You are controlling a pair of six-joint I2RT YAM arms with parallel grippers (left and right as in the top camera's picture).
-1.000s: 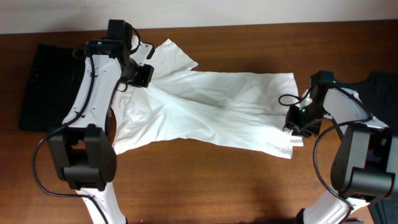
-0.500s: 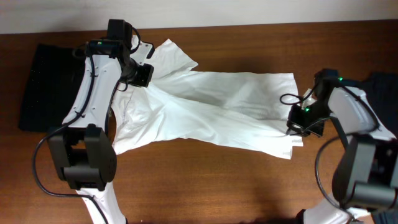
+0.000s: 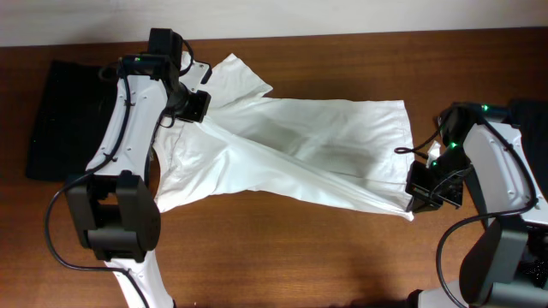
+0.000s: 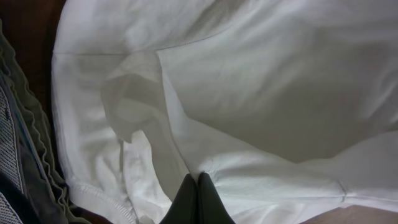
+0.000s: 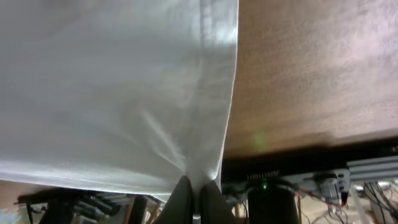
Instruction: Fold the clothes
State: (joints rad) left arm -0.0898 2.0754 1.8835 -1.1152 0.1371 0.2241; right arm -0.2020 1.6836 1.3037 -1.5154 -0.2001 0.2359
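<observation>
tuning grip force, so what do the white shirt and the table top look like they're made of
White T-shirt: soft matte knit cloth, probably cotton; it creases, drapes and shows stitched hems.
Table: wood or wood-look laminate, brown with streaky grain and a slight sheen; which one cannot be told.

The overhead camera hangs above the table (image 3: 282, 257) and looks down at a slant. It sits far enough back to take in the whole white T-shirt (image 3: 291, 154), with a strip of pale wall (image 3: 342, 17) along the top edge. The left wrist camera sits close, peering past the left gripper (image 4: 198, 198) at the bottom of its frame, and cloth fills nearly everything. The right wrist camera is just as near, sighting along the right gripper (image 5: 196, 194) at the shirt's hem, bare wood beside it. All three views share the shirt, and overhead covers both close-up patches.
</observation>
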